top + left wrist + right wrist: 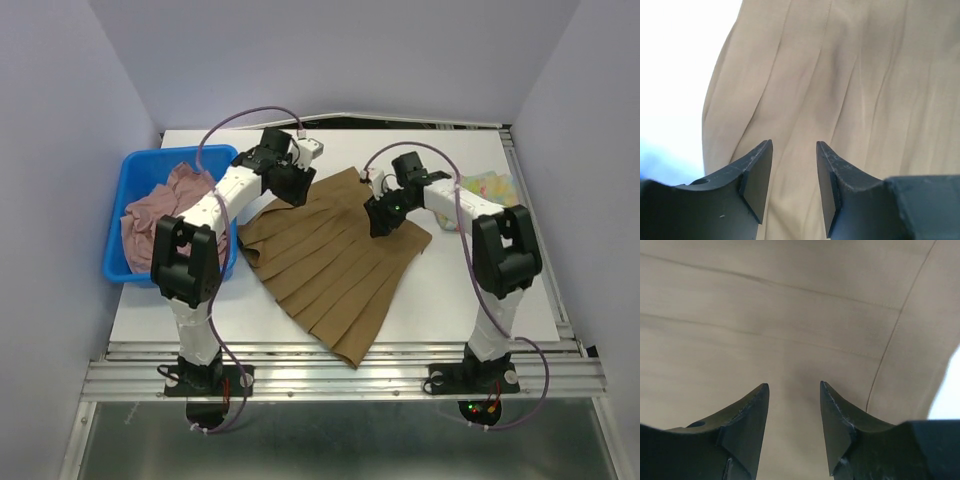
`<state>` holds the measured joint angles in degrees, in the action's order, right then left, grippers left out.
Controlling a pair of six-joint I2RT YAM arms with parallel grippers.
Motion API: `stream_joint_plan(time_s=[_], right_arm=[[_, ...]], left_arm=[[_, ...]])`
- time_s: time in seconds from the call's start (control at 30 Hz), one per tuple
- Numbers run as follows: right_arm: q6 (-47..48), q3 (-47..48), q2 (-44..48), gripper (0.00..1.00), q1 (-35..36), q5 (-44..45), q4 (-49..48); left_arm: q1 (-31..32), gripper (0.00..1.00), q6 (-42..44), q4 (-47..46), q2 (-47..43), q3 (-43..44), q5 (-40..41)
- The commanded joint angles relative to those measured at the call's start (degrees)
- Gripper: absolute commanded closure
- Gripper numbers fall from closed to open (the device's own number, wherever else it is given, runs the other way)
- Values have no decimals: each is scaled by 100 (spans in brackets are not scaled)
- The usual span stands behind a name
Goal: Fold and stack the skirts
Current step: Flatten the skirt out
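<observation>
**Top external view: one skirt folded, both hands over the brown skirt**

Status: the brown skirt [335, 265] lies spread and unfolded on the surface [470, 310], beneath the left hand [295, 185] and the right hand [383, 218]. The pink skirt [165, 205] sits crumpled in the blue bin [115, 265], outboard of the left hand. The floral skirt [485, 188] lies folded outboard of the right hand. No stack exists; two folds are outstanding.

Pose: both arms reach forward with hands pitched down over the skirt's far corners. Both hands are released, fingers parted, nothing between them.
</observation>
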<state>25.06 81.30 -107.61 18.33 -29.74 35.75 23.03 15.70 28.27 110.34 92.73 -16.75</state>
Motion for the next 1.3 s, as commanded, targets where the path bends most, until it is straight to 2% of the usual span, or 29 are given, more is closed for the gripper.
stream_joint_plan(time_s=[0.0,0.13,0.3,0.4,0.53,0.6,0.67,0.87,0.97,1.0,1.13,1.27], right_arm=[[148,28,-541,50,75,951,-446],[613,-684,-419,51,75,1321,-245],[1009,-1545,196,52,154,1251,696],[1054,-2020,530,52,513,1015,1135],[835,-2206,882,52,1434,567,1627],[755,-2197,917,52,1717,199,1760],[650,-2171,970,52,1919,12,1830],[553,-1574,1233,50,1973,-121,1875],[474,-952,1409,46,1500,-6,1770],[474,-758,1384,43,1124,-15,1743],[517,288,903,39,454,178,1558],[632,1220,163,36,-48,372,1409]], left_arm=[[53,49,-147,46,-426,-457,49],[53,49,-59,135,-576,-949,137],[53,50,-6,196,-225,-1135,146],[53,51,-6,231,398,-732,190],[62,53,47,493,1469,208,102],[79,54,160,705,1744,630,-169],[123,55,266,741,1701,633,-293],[141,55,758,838,920,-228,-329],[18,53,925,847,428,-335,-372],[-8,51,1047,916,339,-134,-364],[-105,46,1513,1118,171,701,-303],[-114,43,2050,1242,540,1615,49]])
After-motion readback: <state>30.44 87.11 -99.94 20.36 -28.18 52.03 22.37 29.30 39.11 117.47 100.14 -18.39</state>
